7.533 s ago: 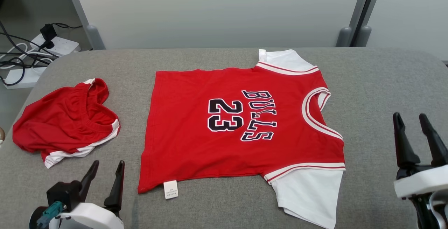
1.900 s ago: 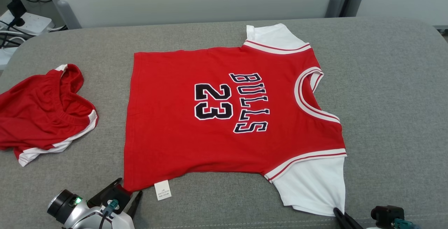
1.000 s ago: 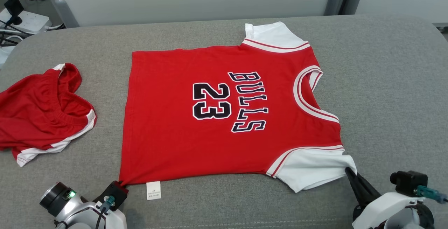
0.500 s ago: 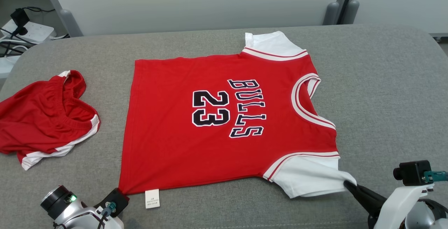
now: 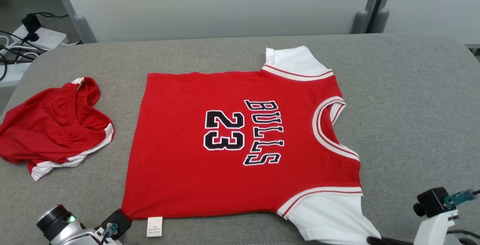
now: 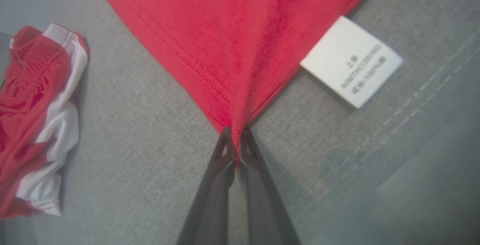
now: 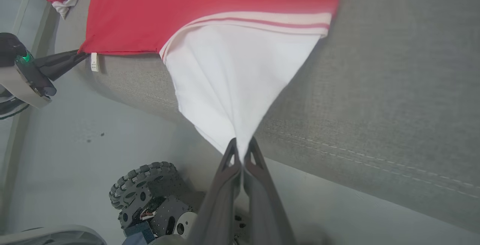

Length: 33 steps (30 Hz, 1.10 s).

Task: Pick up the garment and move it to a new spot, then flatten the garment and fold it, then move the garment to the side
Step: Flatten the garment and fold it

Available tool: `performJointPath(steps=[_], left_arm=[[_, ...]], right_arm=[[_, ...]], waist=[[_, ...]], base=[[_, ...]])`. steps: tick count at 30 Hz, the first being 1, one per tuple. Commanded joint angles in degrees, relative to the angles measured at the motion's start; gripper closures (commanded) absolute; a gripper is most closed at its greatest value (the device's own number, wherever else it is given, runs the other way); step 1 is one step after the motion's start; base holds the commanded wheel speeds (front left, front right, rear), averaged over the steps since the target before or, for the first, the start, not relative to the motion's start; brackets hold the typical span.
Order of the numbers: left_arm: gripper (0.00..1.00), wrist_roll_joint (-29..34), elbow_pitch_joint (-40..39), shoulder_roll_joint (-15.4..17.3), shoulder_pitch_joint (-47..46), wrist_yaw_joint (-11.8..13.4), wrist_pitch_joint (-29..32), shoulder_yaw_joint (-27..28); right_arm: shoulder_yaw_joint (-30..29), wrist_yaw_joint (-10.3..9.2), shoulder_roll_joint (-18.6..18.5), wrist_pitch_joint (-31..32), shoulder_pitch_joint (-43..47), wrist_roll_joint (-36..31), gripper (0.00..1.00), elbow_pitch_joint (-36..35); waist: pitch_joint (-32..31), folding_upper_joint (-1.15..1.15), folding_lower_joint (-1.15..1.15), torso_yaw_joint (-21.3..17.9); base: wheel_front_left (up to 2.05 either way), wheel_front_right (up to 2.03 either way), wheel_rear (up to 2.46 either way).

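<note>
Head view: a red jersey (image 5: 240,144) lies flat and face up in the middle of the grey worktop (image 5: 412,106), with its near side close to the worktop's front edge.
Long axis: it runs across the worktop from side to side, with the hem toward the robot's left and the neckline (image 5: 330,129) toward its right.
Print: "BULLS" and "23" read sideways, the tops of the letters toward the neckline.
Sleeves: one white sleeve (image 5: 292,61) lies at the far side. The other (image 5: 330,218) is at the near side, drawn to a point.
Left gripper (image 6: 235,132): fingers clenched on the near hem corner, red cloth bunched into a crease between the tips, low over the worktop.
Right gripper (image 7: 242,145): fingers clenched on the tip of the near sleeve. The cloth is stretched into a taut triangle that reaches past the worktop's front edge.
Care label (image 5: 154,226): white, lying on the worktop just beside the pinched hem corner.
Shorts (image 5: 56,125): red with white trim, crumpled, to the left of the jersey and apart from it.
Power strip (image 5: 45,37): on the floor beyond the far left corner, with dark cables.
</note>
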Motion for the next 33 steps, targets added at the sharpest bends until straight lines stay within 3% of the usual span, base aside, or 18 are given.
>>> performJointPath(steps=[1,6,10,17,23,26,33], left_arm=[[1.00,-0.77,0.40,3.39,-2.12,0.02,0.30,1.30],[1.00,-1.88,0.39,3.70,-2.38,0.00,0.30,0.18],[1.00,-3.26,-0.13,3.96,-3.61,-0.01,0.30,-2.53],[1.00,-10.62,-3.55,6.13,-8.79,-0.01,2.44,-16.09],[1.00,-25.18,-15.45,13.25,-15.49,-0.02,8.44,-33.04],[1.00,-31.02,-23.93,17.85,-19.22,-0.02,13.39,-34.89],[1.00,-34.43,-40.26,25.34,-21.49,-0.02,24.37,-35.05]], right_arm=[[-0.84,-0.16,-2.90,1.57,0.77,0.85,1.00,-1.96],[-3.32,-0.16,-3.04,3.47,1.51,0.85,1.00,-4.05],[-6.11,-0.16,-1.45,1.28,-0.13,-1.84,1.00,-5.88],[-9.12,-0.16,1.16,-1.85,-5.97,-7.41,1.00,-4.51],[-8.84,-0.16,2.89,-3.10,-10.32,-9.64,1.00,-0.73],[-8.74,-0.16,3.92,-4.92,-12.41,-10.35,1.00,1.09],[-7.62,-0.16,5.83,-8.68,-16.94,-11.41,1.00,5.22]], waist=[[0.00,0.00,0.00,0.15],[0.18,0.00,0.00,0.33],[0.67,0.00,0.00,0.42],[2.11,0.00,0.00,0.97],[3.03,0.00,0.00,1.32],[3.57,0.00,0.00,1.22],[4.76,0.00,0.00,0.37]], base=[[0.00,0.00,0.00],[0.00,0.00,0.00],[0.00,0.00,0.00],[0.00,0.00,0.00],[0.00,0.00,0.00],[0.00,0.00,0.00],[0.00,0.00,0.00]])
